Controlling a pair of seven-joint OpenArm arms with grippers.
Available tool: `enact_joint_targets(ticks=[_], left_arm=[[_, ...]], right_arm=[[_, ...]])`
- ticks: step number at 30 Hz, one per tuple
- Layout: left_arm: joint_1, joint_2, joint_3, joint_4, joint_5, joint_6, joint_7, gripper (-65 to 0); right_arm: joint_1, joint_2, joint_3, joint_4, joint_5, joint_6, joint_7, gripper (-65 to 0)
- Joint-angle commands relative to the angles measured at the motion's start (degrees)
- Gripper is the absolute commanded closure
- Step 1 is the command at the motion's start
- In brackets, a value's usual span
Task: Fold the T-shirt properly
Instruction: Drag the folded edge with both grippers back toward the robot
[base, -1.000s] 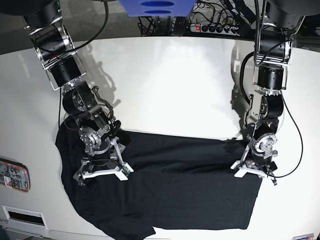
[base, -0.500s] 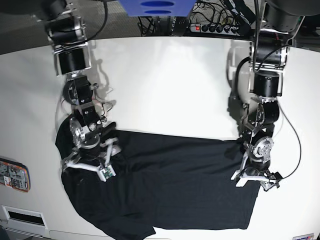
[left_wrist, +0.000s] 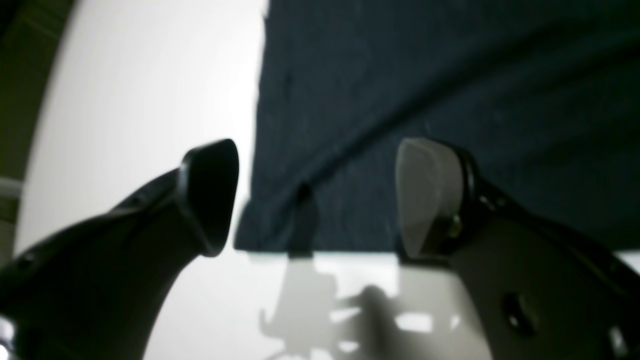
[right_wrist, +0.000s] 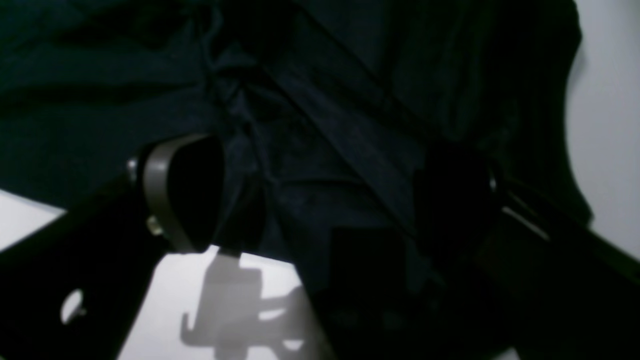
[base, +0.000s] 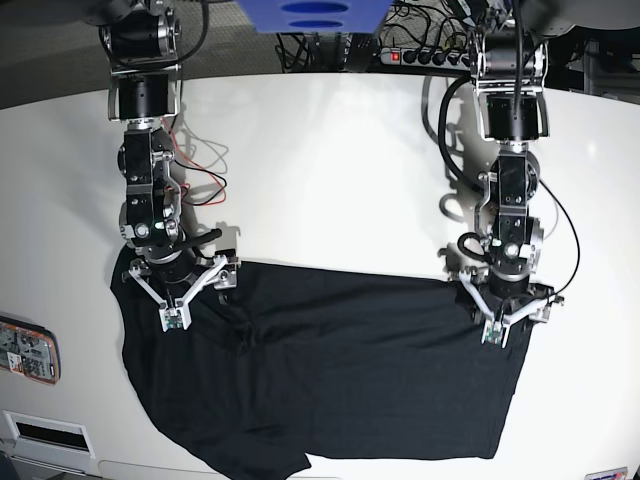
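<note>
Spread flat, black T-shirt (base: 330, 370) along near edge of white desk (base: 330, 170), hem corner overhanging. Above its far edge, right pincer (base: 180, 290) spread wide over rumpled cloth, gripping nothing; left pincer (base: 505, 315) parted over the corner, empty too. Beyond, power strip (base: 430, 57).

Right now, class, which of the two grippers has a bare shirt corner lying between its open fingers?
The left gripper: the T-shirt's corner ends there on white table; the right gripper faces bunched folds.
</note>
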Motion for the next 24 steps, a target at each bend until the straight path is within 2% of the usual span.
enact_joint_targets(ticks=[1, 4, 8, 13, 24], left_arm=[[-1.9, -0.7, -0.1, 1.1, -1.2, 0.6, 0.1, -46.9], [-2.2, -2.1, 0.3, 0.8, -4.5, 0.6, 3.3, -46.7], [-4.2, -4.5, 3.2, -2.1, -9.8, 0.6, 3.3, -46.6], [-7.3, -5.2, 3.1, -7.5, -15.8, 0.6, 3.3, -46.6], [-8.7, -5.2, 3.1, -8.1, -16.4, 0.6, 3.4, -46.5]], right_arm=[[1.2, 0.7, 0.4, 1.2, -0.2, -0.3, 1.2, -59.7], [1.5, 0.7, 0.3, 0.1, -0.2, -0.3, 1.4, -59.7], [1.5, 0.7, 0.4, -3.1, -0.2, -0.3, 1.5, -59.7], [1.4, 0.7, 0.4, -3.5, -0.2, -0.3, 1.5, -59.7], [1.5, 0.6, 0.5, -7.1, -0.1, -0.4, 4.1, -59.6]])
